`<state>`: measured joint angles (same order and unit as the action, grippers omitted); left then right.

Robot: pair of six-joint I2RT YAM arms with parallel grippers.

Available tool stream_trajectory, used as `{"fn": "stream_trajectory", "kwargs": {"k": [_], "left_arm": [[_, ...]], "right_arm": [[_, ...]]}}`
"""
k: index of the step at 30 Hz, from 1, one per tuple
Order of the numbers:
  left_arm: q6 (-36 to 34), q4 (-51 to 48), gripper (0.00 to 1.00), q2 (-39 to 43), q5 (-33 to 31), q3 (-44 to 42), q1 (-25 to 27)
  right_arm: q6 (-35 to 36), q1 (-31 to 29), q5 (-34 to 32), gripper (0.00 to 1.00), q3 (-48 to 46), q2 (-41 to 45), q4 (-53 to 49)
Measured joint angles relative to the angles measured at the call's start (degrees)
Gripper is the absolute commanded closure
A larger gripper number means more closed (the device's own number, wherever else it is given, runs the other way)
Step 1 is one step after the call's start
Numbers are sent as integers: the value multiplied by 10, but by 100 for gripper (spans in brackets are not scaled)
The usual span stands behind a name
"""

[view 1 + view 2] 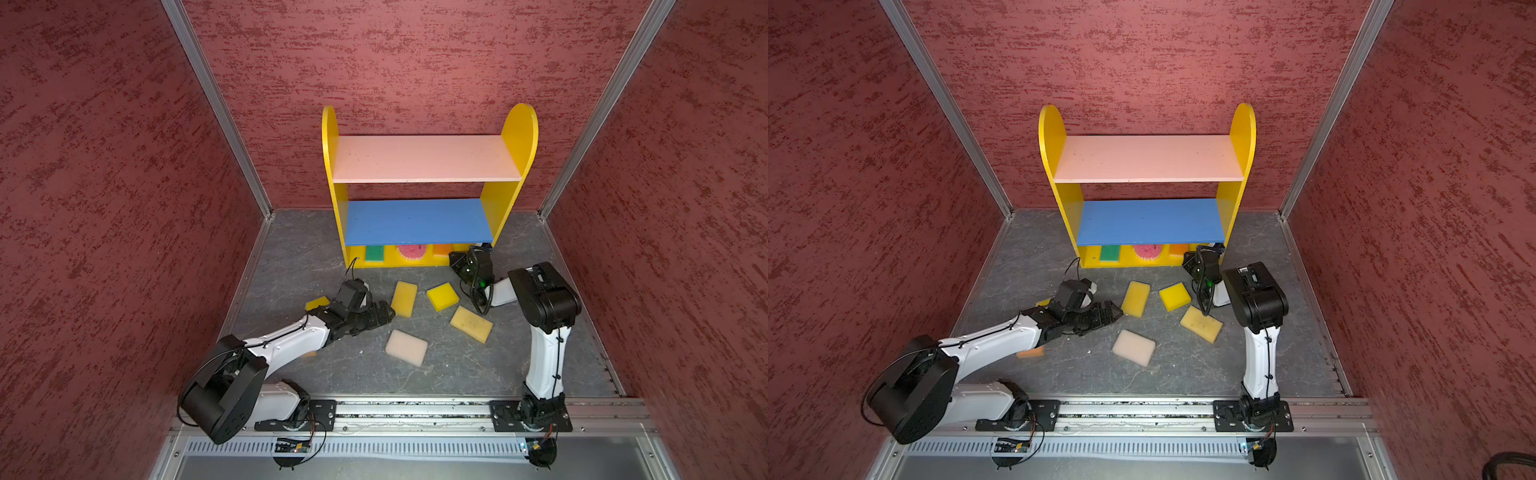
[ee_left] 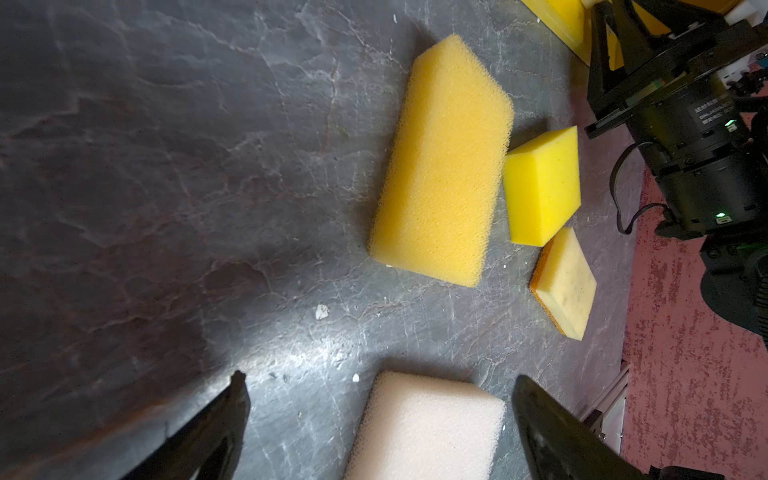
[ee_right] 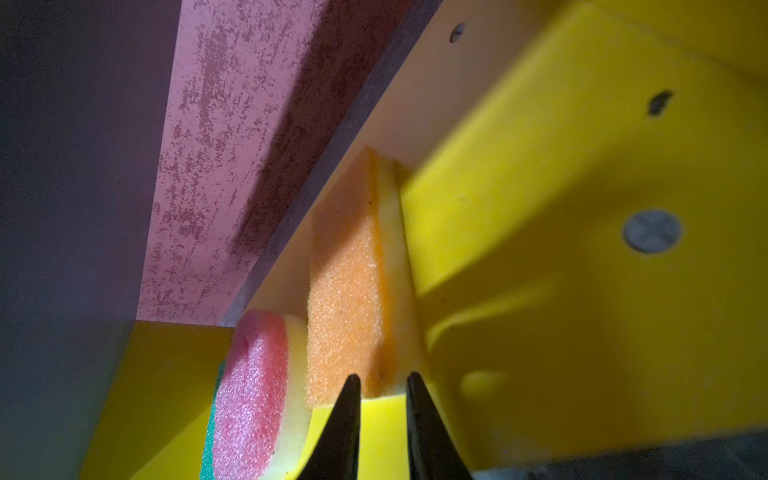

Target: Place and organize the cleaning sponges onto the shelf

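Lying flat on bottom board of yellow round-topped shelf (image 1: 496, 208), orange rectangular foam sponge (image 3: 345, 291) likely takes more room; right pincer (image 3: 381, 375) tips near it, grip: cannot tell; left pincer (image 2: 379, 376) spread wide.

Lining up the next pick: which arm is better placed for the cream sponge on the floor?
Left. The left gripper is open, close beside the cream sponge; the right gripper is away, low at the shelf, by the orange sponge.
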<state>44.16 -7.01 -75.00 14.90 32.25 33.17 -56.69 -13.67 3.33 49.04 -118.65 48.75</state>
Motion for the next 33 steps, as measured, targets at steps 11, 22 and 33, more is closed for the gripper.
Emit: {"fn": "stream_trajectory", "kwargs": {"k": [11, 22, 33], "left_arm": [[1, 3, 2, 0, 0, 0, 0], [7, 3, 2, 0, 0, 0, 0], [14, 4, 2, 0, 0, 0, 0]], "right_arm": [[5, 1, 0, 98, 0, -1, -10], [13, 5, 12, 99, -2, 18, -45], [17, 10, 16, 100, -12, 45, -63]]}}
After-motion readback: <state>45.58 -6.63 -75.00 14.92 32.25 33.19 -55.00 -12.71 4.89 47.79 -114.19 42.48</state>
